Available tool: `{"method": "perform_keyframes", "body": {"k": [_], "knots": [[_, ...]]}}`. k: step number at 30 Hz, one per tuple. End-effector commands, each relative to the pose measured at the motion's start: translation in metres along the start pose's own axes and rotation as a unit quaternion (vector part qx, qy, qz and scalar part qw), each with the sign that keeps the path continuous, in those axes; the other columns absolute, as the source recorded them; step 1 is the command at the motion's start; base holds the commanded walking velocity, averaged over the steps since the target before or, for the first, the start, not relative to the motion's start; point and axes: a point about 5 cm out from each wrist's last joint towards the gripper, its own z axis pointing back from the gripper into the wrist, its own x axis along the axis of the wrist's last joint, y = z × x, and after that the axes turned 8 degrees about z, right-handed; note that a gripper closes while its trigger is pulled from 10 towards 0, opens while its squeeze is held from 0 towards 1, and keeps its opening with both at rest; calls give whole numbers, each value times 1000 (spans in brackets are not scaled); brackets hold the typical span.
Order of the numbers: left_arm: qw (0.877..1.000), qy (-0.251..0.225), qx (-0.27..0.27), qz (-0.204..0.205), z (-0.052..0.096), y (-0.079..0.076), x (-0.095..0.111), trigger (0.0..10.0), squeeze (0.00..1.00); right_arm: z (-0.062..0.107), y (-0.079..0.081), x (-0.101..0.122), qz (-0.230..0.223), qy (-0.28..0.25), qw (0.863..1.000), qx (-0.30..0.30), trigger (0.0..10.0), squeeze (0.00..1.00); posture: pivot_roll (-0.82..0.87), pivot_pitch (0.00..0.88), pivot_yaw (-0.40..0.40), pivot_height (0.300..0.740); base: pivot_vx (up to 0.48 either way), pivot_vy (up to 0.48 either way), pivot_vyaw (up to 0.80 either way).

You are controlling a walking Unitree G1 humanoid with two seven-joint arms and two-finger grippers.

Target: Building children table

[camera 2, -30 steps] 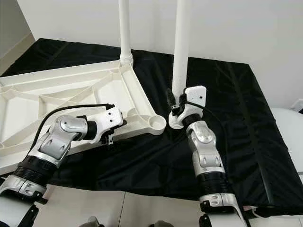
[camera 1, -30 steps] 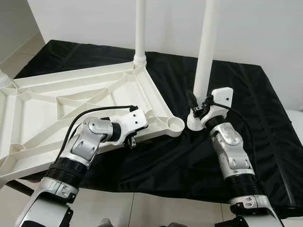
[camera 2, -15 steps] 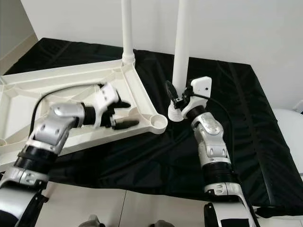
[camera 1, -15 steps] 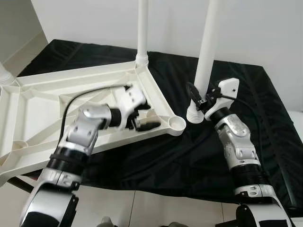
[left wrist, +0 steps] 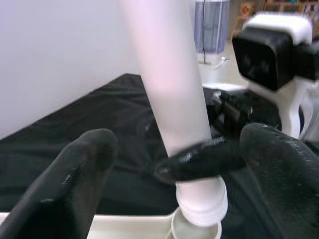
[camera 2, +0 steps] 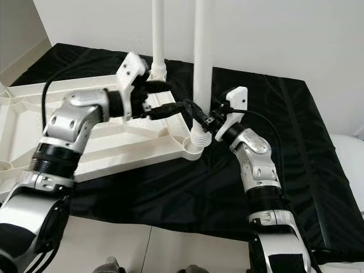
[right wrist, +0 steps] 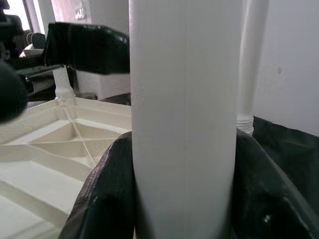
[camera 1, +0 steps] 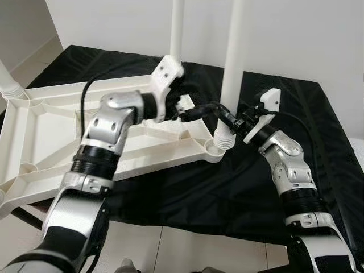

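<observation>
Leg over corner socket, both grippers at it

Table leg [camera 1: 234,51], white and upright, has its ribbed lower end [camera 1: 224,136] right over the round corner socket [camera 1: 211,149] of the upturned white tabletop [camera 1: 40,136]; we can't tell if it is seated yet. We see the right gripper [camera 1: 232,120] clamped on the leg just above the ribbed end, its black fingers [right wrist: 107,194] hugging the tube on both sides in the right wrist view. Right arm [camera 1: 290,176] comes up from the lower right with the elbow bent, the wrist turned in toward the leg.

Left gripper [camera 1: 206,110] reaches across over the tabletop from the left, forearm raised, wrist bent toward the same leg. Its fingers [left wrist: 84,164] stand spread apart, one on either side of the leg in the left wrist view, not closed on it. Fingertips of both grippers sit very near each other at the leg's base.

Tabletop lies underside up, ribs showing, on a black cloth [camera 1: 296,114] that covers the surface below. Second leg [camera 1: 177,31] stands upright in the far corner socket, well apart from the held one. Another leg's base [camera 1: 11,88] shows at the far left corner. White wall [camera 1: 307,34] behind.
</observation>
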Motion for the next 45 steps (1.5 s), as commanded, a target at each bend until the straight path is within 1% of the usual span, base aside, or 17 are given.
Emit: {"method": "perform_keyframes", "body": {"k": [1, 5, 6, 7, 8, 11, 17, 19, 23, 25, 26, 27, 30, 33, 38, 41, 45], "knots": [[999, -12, 47, 11, 0, 7, 3, 10000, 1000, 1, -4, 2, 4, -4, 1000, 3, 10000, 0, 20, 0, -64, 740, 0, 0, 0], [999, -20, 49, 11, -3, 8, 8, 10000, 1000, 0, -3, 2, 1, -5, 1000, 10, 10000, 0, 21, 0, -63, 740, 0, 0, 0], [998, -33, 46, 16, -6, 9, 14, 10000, 859, -2, -2, 2, 0, -7, 1000, 19, 10000, 0, 20, 0, -61, 740, 0, 0, 0], [998, -33, 46, 16, -6, 9, 14, 10000, 859, -2, -2, 2, 0, -7, 1000, 19, 10000, 0, 20, 0, -61, 740, 0, 0, 0], [998, -44, 40, 24, -8, 9, 19, 10000, 0, -3, -1, 3, -2, -9, 1000, 26, 10000, 0, 22, 0, -59, 740, 0, 0, 0], [997, -53, 36, 32, -11, 12, 26, 10000, 0, -5, 0, 4, -3, -17, 999, 37, 10000, 0, 22, 0, -51, 740, 0, 0, 0], [997, -58, 34, 42, -12, 14, 30, 10000, 0, -5, 0, 5, -2, -21, 999, 46, 10000, 0, 21, 0, -46, 740, 0, 0, 0], [995, -73, 27, 65, -13, 16, 36, 10000, 0, -6, 2, 4, -5, -20, 998, 58, 10000, 0, 20, 0, -45, 740, 0, 0, 0], [994, -77, 23, 73, -14, 16, 38, 10000, 0, -6, 3, 3, -3, -19, 998, 63, 10000, 0, 21, 0, -44, 740, 0, 0, 0], [992, -81, 19, 90, -17, 17, 40, 10000, 0, -7, 4, 3, -4, -19, 997, 74, 10000, 0, 20, 0, -44, 740, 0, 0, 0], [992, -81, 19, 90, -17, 17, 40, 10000, 0, -7, 4, 3, -4, -19, 997, 74, 10000, 0, 20, 0, -44, 740, 0, 0, 0], [991, -84, 14, 104, -19, 17, 41, 10000, 0, -7, 4, 3, -3, -19, 997, 78, 10000, 0, 20, 0, -44, 740, 0, 0, 0], [991, -84, 14, 104, -19, 17, 41, 10000, 0, -7, 4, 3, -3, -19, 997, 78, 10000, 0, 20, 0, -44, 740, 0, 0, 0], [987, -93, 4, 130, -22, 17, 45, 10000, 0, -10, 5, 2, -1, -19, 996, 83, 10000, 0, 22, 0, -45, 740, 0, 0, 0], [985, -96, -2, 142, -23, 17, 48, 10000, 0, -11, 6, 2, 1, -21, 996, 86, 10000, 0, 20, 0, -44, 740, 0, 0, 0], [981, -100, -22, 165, -25, 13, 49, 10000, 0, -12, 5, 4, 4, -24, 996, 87, 10000, 0, 17, 0, -44, 740, 0, 0, 0], [978, -105, -35, 179, -27, 11, 50, 10000, 0, -12, 5, 4, 8, -23, 996, 91, 10000, 0, 15, 0, -45, 740, 0, 0, 0]]}}
